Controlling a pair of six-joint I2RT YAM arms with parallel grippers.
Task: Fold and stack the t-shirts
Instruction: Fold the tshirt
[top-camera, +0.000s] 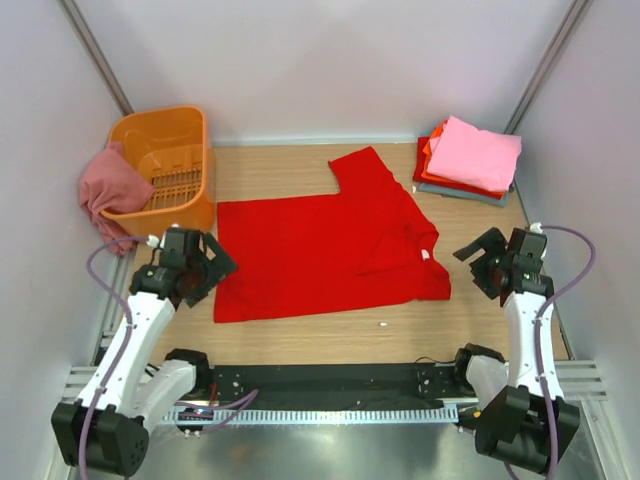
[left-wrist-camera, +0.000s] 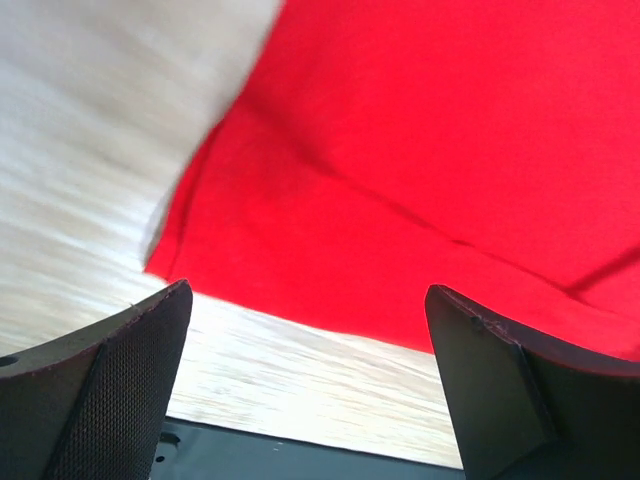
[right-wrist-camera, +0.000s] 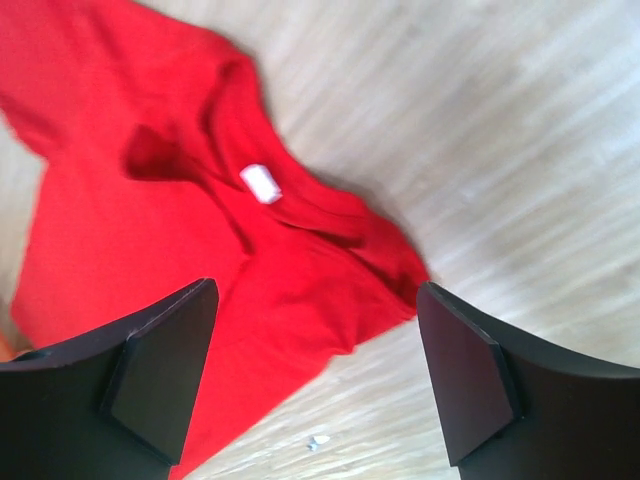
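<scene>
Where the left gripper (left-wrist-camera: 308, 288) hung at the left edge of the red shirt (top-camera: 320, 250), its fingers stood spread and empty. The right gripper (right-wrist-camera: 315, 284), at the shirt's right edge near the collar, was likewise spread and held nothing. The red shirt lay partly folded on the table (top-camera: 300, 335), one sleeve pointing far, white label (right-wrist-camera: 260, 183) showing. A folded stack (top-camera: 470, 160), pink on top, sat far right. A rose shirt (top-camera: 105, 190) hung over the basket (top-camera: 165, 160), far left.
</scene>
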